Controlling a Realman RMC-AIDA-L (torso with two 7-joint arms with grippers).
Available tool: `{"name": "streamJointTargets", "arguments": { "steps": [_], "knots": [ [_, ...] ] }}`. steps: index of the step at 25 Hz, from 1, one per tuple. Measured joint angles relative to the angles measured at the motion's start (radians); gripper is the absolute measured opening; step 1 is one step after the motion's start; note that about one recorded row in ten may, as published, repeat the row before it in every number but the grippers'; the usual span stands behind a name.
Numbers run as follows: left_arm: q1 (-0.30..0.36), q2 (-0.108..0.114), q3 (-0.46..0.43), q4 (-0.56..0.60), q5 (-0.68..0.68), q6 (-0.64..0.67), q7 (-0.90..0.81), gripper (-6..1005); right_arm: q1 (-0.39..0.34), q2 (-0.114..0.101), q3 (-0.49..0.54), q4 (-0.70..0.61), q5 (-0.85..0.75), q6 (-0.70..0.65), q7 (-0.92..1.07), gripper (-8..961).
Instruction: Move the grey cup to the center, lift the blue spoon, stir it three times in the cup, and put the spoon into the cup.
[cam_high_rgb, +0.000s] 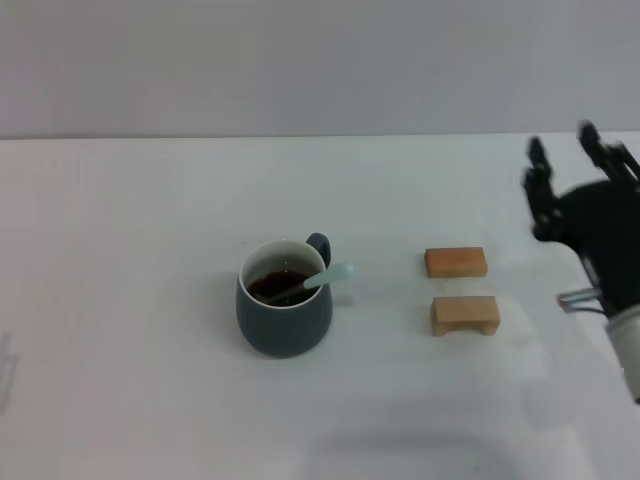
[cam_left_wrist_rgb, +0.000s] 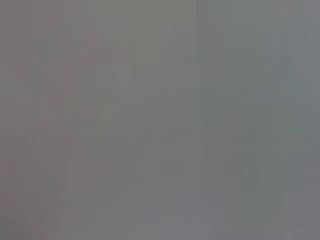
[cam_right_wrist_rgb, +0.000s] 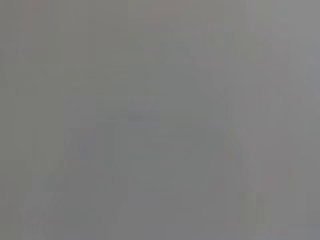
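The squat dark blue-grey ceramic cup (cam_high_rgb: 285, 310) with a loop handle stands near the middle of the white table (cam_high_rgb: 130, 230), holding dark liquid. The slim blue spoon (cam_high_rgb: 318, 281) with a pale blue handle rests inside it, handle leaning on the right rim. Two small tan wooden blocks (cam_high_rgb: 460, 288) sit to its right. The right gripper (cam_high_rgb: 568, 158) hovers at the far right, fingers spread and grasping nothing (both wrist views show only grey). The task looks finished; only parking the arm seems left.
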Motion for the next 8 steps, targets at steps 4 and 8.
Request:
{"name": "streamJointTargets", "arguments": {
  "steps": [4,8],
  "knots": [
    [0.002,0.001,-0.007,-0.001,0.000,0.005,-0.006,685,-0.015,0.000,-0.028,-0.053,0.073,-0.069,0.017,584],
    [-0.004,0.002,-0.007,0.002,0.000,0.020,-0.072,685,-0.020,0.000,-0.062,-0.131,0.110,-0.168,0.136,597]
  ]
}}
